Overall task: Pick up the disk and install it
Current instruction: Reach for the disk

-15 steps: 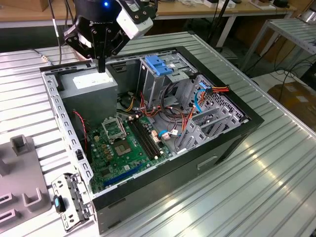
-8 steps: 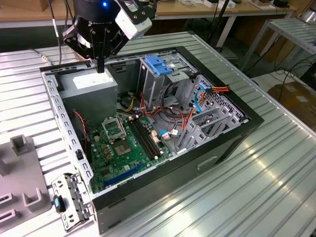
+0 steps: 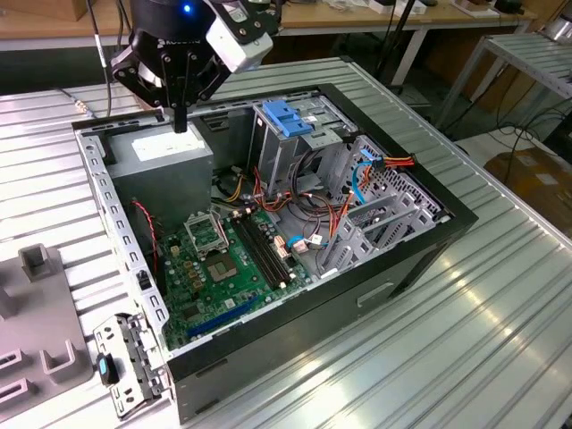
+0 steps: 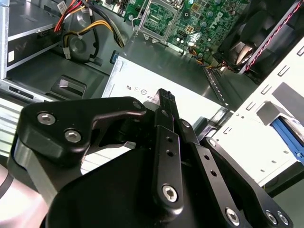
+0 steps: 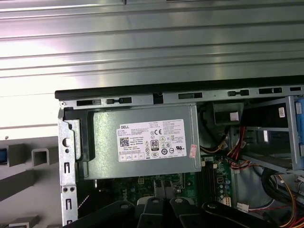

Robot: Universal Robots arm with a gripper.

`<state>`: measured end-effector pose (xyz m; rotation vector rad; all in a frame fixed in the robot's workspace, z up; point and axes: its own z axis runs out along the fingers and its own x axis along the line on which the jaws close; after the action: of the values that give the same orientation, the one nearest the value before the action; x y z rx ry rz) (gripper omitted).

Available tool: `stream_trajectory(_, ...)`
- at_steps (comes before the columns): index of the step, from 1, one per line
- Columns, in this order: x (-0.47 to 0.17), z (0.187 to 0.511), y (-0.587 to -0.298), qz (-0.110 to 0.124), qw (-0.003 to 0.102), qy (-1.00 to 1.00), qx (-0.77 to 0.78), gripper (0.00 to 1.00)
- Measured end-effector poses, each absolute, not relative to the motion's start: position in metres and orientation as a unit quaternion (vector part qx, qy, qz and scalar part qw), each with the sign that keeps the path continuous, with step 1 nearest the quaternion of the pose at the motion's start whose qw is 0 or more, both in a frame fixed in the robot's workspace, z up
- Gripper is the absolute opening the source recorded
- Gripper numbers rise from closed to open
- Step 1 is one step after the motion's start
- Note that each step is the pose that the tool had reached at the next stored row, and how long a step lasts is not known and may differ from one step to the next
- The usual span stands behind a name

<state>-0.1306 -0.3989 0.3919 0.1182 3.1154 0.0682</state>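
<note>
My gripper (image 3: 180, 121) hangs just above the grey power supply (image 3: 170, 152) in the back corner of the open computer case, at the exterior view's left. Its black fingers (image 4: 164, 102) stand pressed together with nothing between them. A bright blue ribbed rail (image 4: 290, 137), which looks like the disk's edge, lies on a pale fixture outside the case wall, well apart from the gripper; most of it is cut off. The drive cage (image 3: 290, 156) stands upright at the far side of the case, with a light-blue latch plate (image 3: 286, 118) on top.
The green motherboard (image 3: 228, 268) covers part of the case floor, with red, yellow and blue cables (image 3: 308, 201) bundled near the cage. A grey fixture block (image 3: 36, 304) and a metal bracket (image 3: 130, 362) lie on the ribbed table (image 3: 429, 357) at the exterior view's left.
</note>
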Motion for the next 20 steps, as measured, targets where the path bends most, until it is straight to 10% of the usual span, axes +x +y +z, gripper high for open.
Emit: stream_trajectory(20,-0.1347,0.3909,-0.3989,0.022,0.01,0.999,0.038,0.11)
